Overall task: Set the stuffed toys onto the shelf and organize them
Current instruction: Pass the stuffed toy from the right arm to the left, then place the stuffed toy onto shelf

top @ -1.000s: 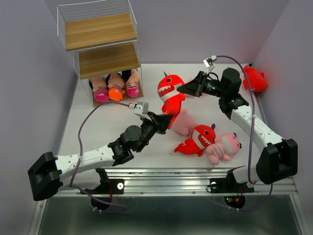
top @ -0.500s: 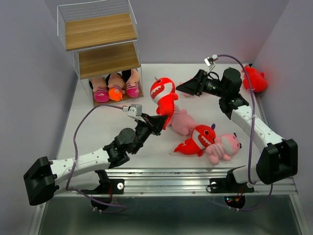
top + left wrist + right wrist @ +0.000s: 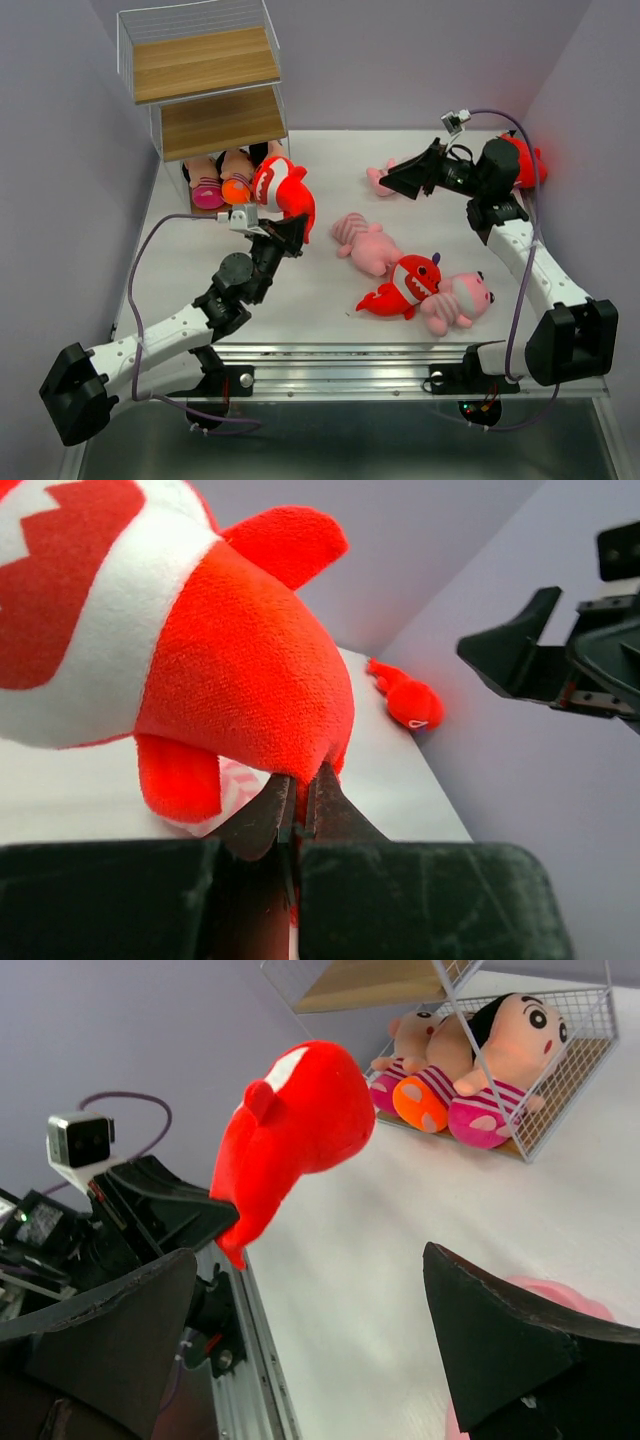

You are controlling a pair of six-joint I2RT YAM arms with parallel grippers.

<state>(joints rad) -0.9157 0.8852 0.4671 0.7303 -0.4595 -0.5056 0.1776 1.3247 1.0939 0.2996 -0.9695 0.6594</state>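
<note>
The left gripper, jaws pinched tight on a red shark, holds it aloft at center left, just beside the shelf, whose bottom tier carries three dolls. At upper right, the right gripper hangs wide open and empty.

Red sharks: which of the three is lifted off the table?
The held shark, pinched in the left gripper beside the shelf. The front shark and the corner shark both lie on the table.
</note>
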